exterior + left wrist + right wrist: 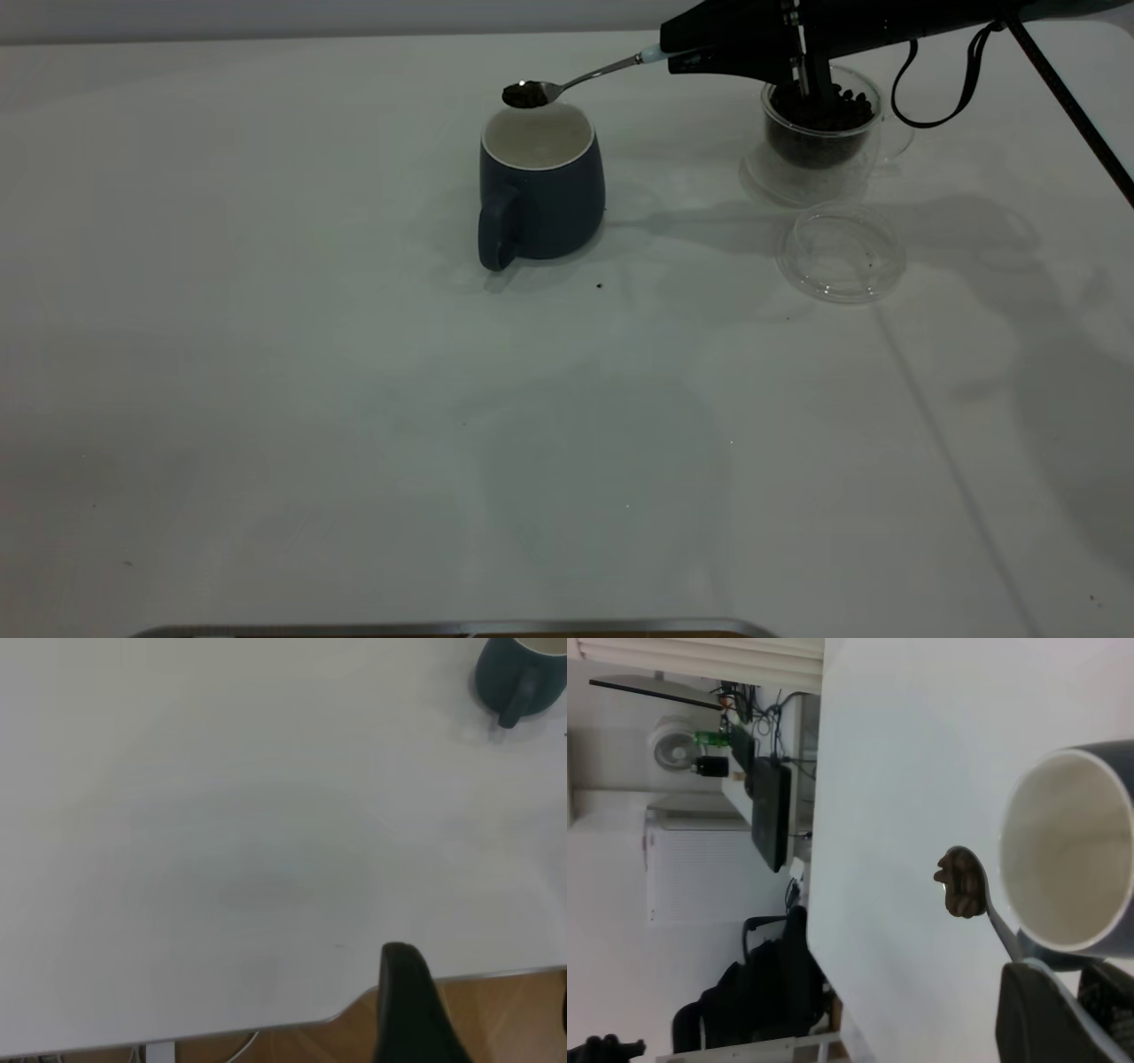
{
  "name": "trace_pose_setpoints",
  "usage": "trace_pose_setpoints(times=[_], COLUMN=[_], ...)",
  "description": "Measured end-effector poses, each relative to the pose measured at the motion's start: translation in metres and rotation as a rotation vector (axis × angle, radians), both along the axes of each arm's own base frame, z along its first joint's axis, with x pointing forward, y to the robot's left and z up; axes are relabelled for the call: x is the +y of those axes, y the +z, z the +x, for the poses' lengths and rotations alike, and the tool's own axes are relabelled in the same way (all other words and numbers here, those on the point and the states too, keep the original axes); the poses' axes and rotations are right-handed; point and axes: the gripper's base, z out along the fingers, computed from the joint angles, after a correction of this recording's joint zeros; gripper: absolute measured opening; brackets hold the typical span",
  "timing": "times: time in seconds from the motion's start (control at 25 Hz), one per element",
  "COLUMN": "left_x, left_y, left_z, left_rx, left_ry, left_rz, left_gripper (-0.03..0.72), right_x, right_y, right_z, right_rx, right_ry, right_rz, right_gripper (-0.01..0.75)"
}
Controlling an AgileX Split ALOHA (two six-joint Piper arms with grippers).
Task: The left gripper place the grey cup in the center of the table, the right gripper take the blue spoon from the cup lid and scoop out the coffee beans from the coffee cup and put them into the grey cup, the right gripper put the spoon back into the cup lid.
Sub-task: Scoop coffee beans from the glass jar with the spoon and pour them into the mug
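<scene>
Coffee beans (pixel 524 94), a small dark brown heap, ride in the bowl of the small shiny metal teaspoon with the pale blue handle end (pixel 580 81). Taking the dark blue-grey matte mug with the white inside (pixel 540 183) as the landmark, the large plain white tabletop (pixel 266 399) stretches bare to its left, and the mug stands upright near the middle of it, loop handle toward the camera. The left gripper (pixel 409 1005) is parked well to that side, at the table's near edge; its fingers are spread. The spoon's bowl hovers just above the mug's far rim, slightly to the left of the opening's middle, and the mug looks empty inside. To the right of the mug, the right gripper (pixel 687 55), a black claw, pinches the spoon by its blue end. Further right stands the clear double-walled glass cup (pixel 819 142), full of beans, and nearer the camera the small round clear glass disc (pixel 842 252) lies empty.

The step in hand seems to be the transfer: the next move calls for centring the bowl over the opening and rolling the wrist to tip the beans in.
</scene>
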Motion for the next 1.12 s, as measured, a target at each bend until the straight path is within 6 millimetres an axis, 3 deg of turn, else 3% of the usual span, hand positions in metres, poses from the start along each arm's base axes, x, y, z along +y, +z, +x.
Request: trace_pose_setpoints(times=[0.8,1.12], left_x=[0.0000,0.0000], left_y=[0.0000,0.0000], left_z=[0.0000,0.0000], left_rx=[0.000,0.000], left_ry=[0.000,0.000], left_rz=[0.000,0.000], left_gripper=[0.475,0.475], right_x=[-0.0024,0.0062], right_y=[-0.0042,-0.0048], right_z=[0.0045,0.0040], right_rx=[-0.244,-0.404], right_ry=[0.046,0.110], right_rz=[-0.103,-0.144], right_gripper=[0.101,0.101])
